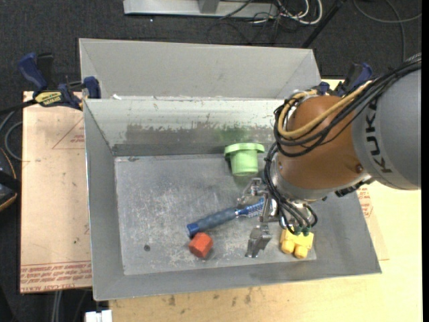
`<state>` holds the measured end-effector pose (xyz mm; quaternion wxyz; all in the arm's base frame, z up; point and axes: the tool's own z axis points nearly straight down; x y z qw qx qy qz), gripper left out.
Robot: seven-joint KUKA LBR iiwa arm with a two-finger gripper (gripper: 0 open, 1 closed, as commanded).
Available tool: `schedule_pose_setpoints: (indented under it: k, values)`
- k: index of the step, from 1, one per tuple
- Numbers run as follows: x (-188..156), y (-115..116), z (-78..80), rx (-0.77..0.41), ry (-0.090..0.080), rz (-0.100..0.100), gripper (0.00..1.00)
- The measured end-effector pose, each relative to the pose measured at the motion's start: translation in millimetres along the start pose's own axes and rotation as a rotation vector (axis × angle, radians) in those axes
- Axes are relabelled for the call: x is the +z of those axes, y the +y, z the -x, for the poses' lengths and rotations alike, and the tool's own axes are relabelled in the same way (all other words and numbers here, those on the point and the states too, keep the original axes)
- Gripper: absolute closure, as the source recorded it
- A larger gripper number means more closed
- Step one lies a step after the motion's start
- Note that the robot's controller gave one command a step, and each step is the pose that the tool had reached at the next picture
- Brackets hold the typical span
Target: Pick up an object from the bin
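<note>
Hovering low over the near right of the grey metal bin (100, 200), the gripper (257, 241), its opening impossible to tell, had lifted nothing yet, with a pale green plastic cup (242, 158) farther back, a blue-handled tool (221, 217) just left as the likeliest pick, and a small yellow block (297, 243) just right.

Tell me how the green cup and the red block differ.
The green cup is pale green, round and flanged; the red block is orange-red and blocky. The cup is clearly larger than the block. The cup lies by the back wall, the block near the front. Both rest on the bin floor.
</note>
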<state>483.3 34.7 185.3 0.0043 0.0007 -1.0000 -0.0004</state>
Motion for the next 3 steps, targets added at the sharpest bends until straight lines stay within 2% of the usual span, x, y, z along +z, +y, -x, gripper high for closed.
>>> schedule_pose_setpoints:
  k: [1, 2, 3]
  values:
    - [105, -3, 33.2, 0.127, -0.015, 0.003, 0.0]
    - [103, -4, 32.5, 0.129, -0.014, 0.002, 1.0]
    - [-18, 0, 37.6, 0.11, -0.016, 0.002, 1.0]
